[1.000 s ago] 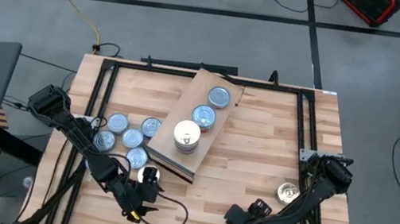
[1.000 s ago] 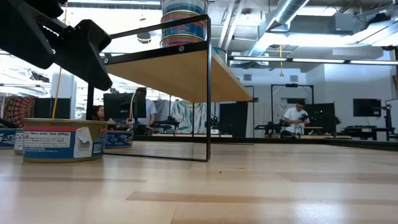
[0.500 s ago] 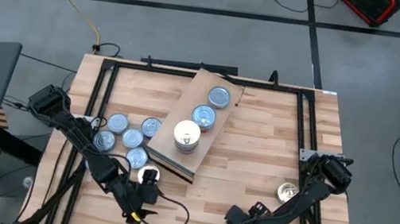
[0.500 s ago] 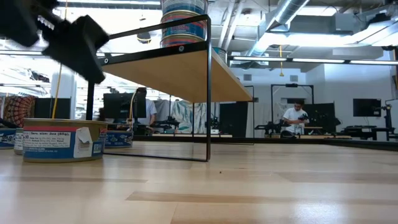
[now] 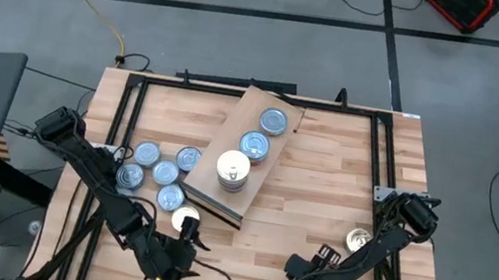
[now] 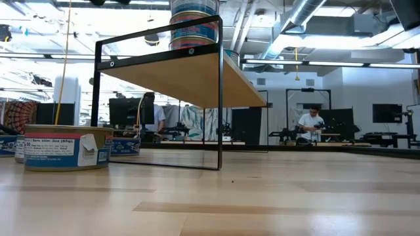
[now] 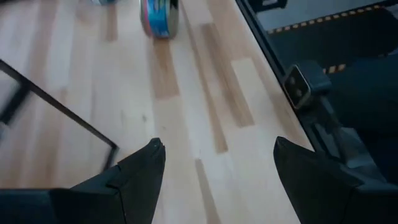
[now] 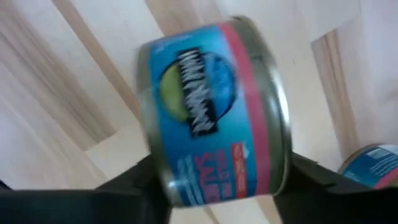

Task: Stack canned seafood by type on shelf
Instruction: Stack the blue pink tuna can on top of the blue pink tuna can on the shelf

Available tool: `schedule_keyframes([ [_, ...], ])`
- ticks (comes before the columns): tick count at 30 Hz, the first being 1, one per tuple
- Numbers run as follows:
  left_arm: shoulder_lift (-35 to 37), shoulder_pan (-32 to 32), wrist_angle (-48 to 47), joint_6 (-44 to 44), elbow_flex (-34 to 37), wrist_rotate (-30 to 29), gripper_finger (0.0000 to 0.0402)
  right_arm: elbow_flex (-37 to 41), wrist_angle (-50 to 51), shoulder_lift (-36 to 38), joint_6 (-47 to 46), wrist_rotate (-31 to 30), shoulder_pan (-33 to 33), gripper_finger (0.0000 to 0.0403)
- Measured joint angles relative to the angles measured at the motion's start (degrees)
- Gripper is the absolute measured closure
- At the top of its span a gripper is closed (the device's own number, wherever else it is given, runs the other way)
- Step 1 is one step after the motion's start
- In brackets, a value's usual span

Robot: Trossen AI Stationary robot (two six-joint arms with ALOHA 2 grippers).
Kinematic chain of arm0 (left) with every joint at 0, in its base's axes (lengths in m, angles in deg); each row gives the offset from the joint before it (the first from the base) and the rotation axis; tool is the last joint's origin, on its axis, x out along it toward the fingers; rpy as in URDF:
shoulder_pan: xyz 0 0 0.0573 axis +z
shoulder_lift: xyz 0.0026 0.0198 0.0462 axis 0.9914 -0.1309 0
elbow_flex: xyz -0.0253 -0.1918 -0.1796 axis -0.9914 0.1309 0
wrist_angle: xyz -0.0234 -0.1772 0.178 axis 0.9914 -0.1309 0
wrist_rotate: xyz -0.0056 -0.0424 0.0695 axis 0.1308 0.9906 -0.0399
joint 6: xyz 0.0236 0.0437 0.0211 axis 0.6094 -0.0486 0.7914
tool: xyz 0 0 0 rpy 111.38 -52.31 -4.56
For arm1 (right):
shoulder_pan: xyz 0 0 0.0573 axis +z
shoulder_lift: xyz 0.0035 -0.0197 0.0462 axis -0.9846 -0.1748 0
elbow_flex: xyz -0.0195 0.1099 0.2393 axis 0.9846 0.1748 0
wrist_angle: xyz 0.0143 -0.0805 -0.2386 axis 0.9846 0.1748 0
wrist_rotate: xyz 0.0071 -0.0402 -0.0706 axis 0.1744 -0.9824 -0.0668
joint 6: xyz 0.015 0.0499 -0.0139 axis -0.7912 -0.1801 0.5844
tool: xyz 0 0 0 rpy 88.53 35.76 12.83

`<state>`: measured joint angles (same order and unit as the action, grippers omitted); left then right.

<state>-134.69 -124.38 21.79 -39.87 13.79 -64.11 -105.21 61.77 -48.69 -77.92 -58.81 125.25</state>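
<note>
My right end effector (image 8: 217,180): fingers either side of a blue-and-red labelled round tin (image 8: 214,112); brand unreadable; grip unclear.
My left end effector (image 7: 214,165): spread apart, empty.
Gold-lidded tin (image 6: 64,148): on worktop, label "80g".
Light-wood plank shelf (image 5: 245,154): three tin spots.

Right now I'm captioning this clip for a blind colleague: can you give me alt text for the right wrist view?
A blue-labelled can with a pink band, lying tilted, fills the view between the right gripper's two dark fingers. Behind it is the light wooden tabletop, and part of a second blue-labelled can shows at the picture's edge.
</note>
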Motion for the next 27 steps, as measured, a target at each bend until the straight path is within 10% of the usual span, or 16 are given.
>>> schedule_keyframes([
  [19,-2.0,3.6,2.9,13.9,-7.5,-4.2,0.0111,-17.7,4.7,2.6,34.3,-31.0,-1.0,0.0187],
  [27,-2.0,1.6,11.9,31.4,-8.2,-15.6,0.0111,-21.5,0.2,2.7,45.2,-38.3,-3.2,0.0174],
])
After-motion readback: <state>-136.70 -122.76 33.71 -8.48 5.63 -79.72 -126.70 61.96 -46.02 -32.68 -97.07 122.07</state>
